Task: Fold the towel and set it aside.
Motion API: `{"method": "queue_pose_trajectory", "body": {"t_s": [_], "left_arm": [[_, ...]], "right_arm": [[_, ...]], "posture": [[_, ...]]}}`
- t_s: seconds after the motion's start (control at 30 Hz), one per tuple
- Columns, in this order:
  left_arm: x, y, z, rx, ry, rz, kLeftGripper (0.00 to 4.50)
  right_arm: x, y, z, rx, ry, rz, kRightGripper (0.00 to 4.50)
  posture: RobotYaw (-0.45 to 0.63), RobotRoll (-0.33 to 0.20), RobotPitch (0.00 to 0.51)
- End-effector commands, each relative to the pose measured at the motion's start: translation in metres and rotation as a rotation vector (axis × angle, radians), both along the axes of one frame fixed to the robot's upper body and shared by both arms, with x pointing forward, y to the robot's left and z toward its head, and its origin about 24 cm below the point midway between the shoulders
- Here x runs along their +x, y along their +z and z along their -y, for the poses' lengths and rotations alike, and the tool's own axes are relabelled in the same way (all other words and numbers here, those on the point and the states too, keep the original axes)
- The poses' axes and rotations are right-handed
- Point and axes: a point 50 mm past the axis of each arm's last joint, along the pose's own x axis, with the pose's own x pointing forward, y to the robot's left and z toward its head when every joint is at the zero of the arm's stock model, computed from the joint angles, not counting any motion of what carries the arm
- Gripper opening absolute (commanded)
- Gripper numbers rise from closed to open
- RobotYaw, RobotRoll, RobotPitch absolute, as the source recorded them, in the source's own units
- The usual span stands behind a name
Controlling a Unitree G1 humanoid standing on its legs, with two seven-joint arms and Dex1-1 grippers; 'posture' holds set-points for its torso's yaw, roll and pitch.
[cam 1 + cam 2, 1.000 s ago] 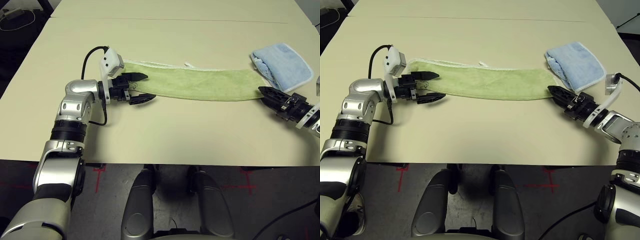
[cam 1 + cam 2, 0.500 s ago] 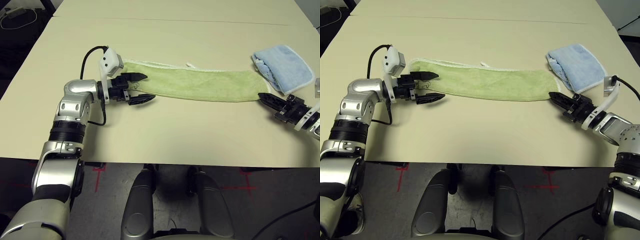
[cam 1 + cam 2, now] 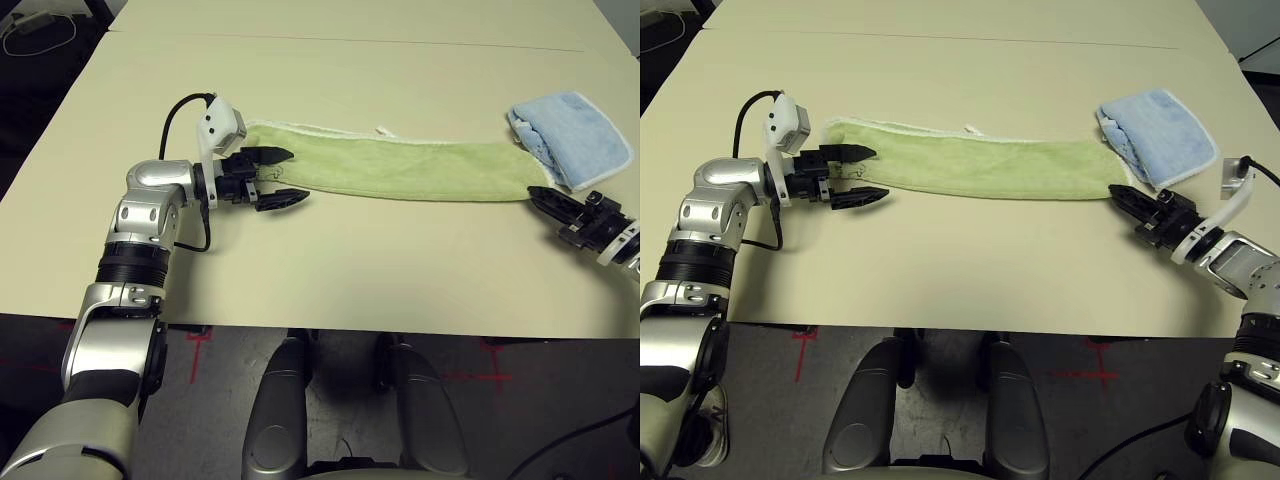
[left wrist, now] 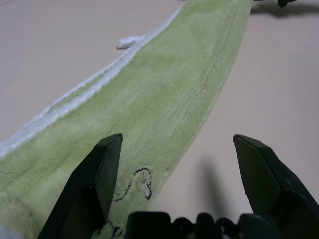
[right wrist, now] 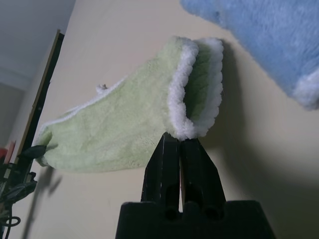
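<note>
Across the frame's middle lies the towel [image 3: 395,168]; at its left end the left gripper [image 3: 274,177] gapes wide; lower right, the right gripper [image 3: 1124,198] fingers pressed together, pinching the towel's right end.

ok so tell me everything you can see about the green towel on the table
The green towel is light green terry cloth edged in white stitching, with a small dark embroidered motif near its left end. It lies flat on the beige table as a long narrow strip, apparently folded lengthwise, running left to right. The open left gripper straddles its left end. The right gripper, shut, sits at the right end's near corner, pinching the cloth. A light blue towel lies just beyond that end.
</note>
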Motion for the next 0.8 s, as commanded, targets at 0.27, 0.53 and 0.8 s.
{"method": "queue_pose_trajectory", "body": {"t_s": [0.27, 0.53, 0.8], "left_arm": [[-0.003, -0.003, 0.0, 0.015, -0.015, -0.016, 4.5], [-0.003, -0.003, -0.001, 0.02, -0.012, -0.02, 4.5], [-0.003, -0.003, 0.0, 0.019, -0.012, -0.019, 4.5]], "right_arm": [[0.024, 0.037, -0.039, -0.074, 0.19, 0.182, 0.06], [0.022, 0.046, -0.07, -0.131, 0.405, 0.21, 0.06], [0.025, 0.053, -0.086, -0.21, 0.499, 0.229, 0.06]], "posture": [[0.04, 0.0, 0.262], [0.04, 0.0, 0.256], [0.04, 0.0, 0.251]]}}
